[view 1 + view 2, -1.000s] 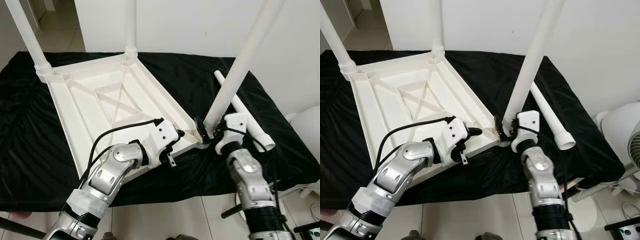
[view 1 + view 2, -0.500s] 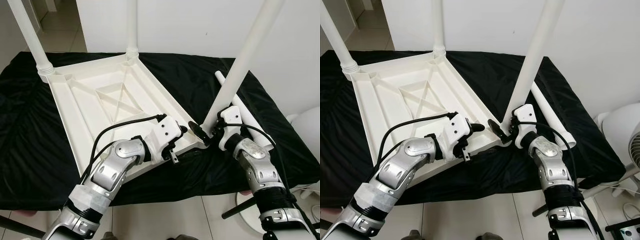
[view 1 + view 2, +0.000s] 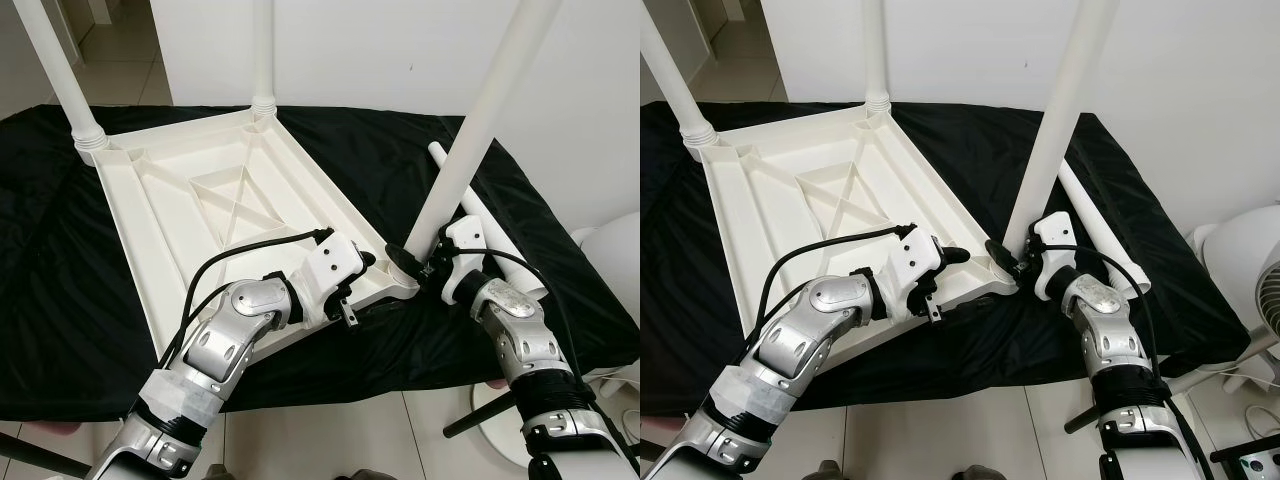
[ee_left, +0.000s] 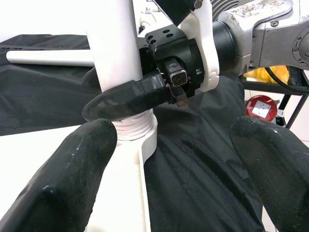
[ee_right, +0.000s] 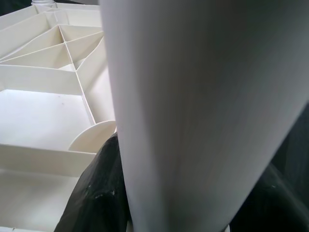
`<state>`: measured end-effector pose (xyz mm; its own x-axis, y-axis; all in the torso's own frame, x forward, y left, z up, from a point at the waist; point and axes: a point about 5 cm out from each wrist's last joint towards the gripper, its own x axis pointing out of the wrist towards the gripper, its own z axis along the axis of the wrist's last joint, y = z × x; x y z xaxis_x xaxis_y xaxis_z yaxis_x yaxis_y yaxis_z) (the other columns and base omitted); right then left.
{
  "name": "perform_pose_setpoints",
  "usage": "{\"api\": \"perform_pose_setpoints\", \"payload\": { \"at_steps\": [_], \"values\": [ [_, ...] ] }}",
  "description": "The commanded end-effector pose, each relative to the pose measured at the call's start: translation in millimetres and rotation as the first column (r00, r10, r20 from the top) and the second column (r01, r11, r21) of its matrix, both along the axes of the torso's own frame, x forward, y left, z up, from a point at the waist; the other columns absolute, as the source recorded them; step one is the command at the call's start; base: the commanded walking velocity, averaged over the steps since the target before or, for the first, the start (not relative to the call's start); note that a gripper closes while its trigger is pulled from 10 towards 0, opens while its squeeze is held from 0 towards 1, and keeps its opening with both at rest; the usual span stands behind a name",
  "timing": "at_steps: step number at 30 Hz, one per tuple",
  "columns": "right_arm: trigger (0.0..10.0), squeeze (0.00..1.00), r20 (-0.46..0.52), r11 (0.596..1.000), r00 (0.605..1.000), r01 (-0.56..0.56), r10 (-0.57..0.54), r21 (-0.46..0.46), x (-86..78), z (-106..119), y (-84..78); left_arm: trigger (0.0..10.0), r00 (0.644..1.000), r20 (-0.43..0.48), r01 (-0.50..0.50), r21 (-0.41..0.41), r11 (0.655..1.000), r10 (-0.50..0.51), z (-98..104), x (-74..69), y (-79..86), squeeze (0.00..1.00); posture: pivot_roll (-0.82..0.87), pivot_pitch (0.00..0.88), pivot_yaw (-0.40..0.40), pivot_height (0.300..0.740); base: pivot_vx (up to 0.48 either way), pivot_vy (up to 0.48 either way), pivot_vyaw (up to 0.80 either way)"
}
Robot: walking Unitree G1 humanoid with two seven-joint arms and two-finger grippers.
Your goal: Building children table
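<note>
Right gripper (image 3: 415, 266): its black fingers (image 4: 126, 99) are closed around the foot of the third leg (image 3: 470, 135), right at the threaded end, at the near right corner of the tabletop.
Third leg: stands upright in the corner socket (image 4: 136, 137); the left wrist view shows its threaded collar sitting in the socket, and I judge it not yet fully screwed home.
Left gripper (image 3: 948, 257): hovers above the near rim of the tabletop just beside that corner, fingers (image 4: 72, 186) spread wide and holding nothing; it seems to be waiting.
Tabletop (image 3: 210, 200): white plastic, lying upside down with its ribbed underside up, on the black cloth (image 3: 60, 290) that covers the counter.
Done: two legs are already fitted and stand upright, the far left leg (image 3: 58, 75) and the far right leg (image 3: 263, 55).
Left to do: seat and tighten the third leg; then fit the fourth leg (image 3: 490, 225), which lies loose on the cloth just behind the right gripper; the near left corner (image 3: 165, 345) has no leg yet.
Progress: a little past halfway, by my estimate.
Afterwards: the table must be turned onto its legs.
</note>
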<state>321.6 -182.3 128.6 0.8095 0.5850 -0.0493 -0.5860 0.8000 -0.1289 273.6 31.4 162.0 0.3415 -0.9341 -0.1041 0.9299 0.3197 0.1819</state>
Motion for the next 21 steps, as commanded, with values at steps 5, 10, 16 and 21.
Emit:
{"api": "perform_pose_setpoints", "payload": {
  "at_steps": [5,10,16,21],
  "values": [
    [10.0,0.00,-0.051,1.000,0.999,0.013,-0.014,-0.023,-3.3,-12.8,-1.1,10.0,1.000,0.014,0.005,0.007,1.000,-0.005,0.6,1.3,-1.6,0.00,0.02,0.000,-0.052,0.740,0.000,0.000,0.00],
    [10.0,0.00,-0.064,0.977,0.975,0.212,-0.214,-0.027,0.2,-16.9,1.6,10.0,1.000,0.015,0.000,0.009,1.000,0.000,0.6,1.5,-0.6,0.00,0.02,0.000,-0.056,0.740,0.000,0.000,0.00],
    [10.0,0.00,-0.079,0.952,0.949,0.307,-0.304,0.022,-1.3,-17.2,9.7,10.0,1.000,0.010,-0.020,-0.001,1.000,0.020,0.3,3.0,-0.3,0.00,0.02,0.000,-0.058,0.740,0.000,0.000,0.00],
    [10.0,0.00,-0.103,0.853,0.859,0.510,-0.501,0.111,-10.0,-15.7,29.7,10.0,0.998,0.007,-0.065,-0.021,0.998,0.065,0.8,7.7,-0.5,0.00,0.02,0.000,-0.059,0.740,0.000,0.000,0.00]
  ]
}}
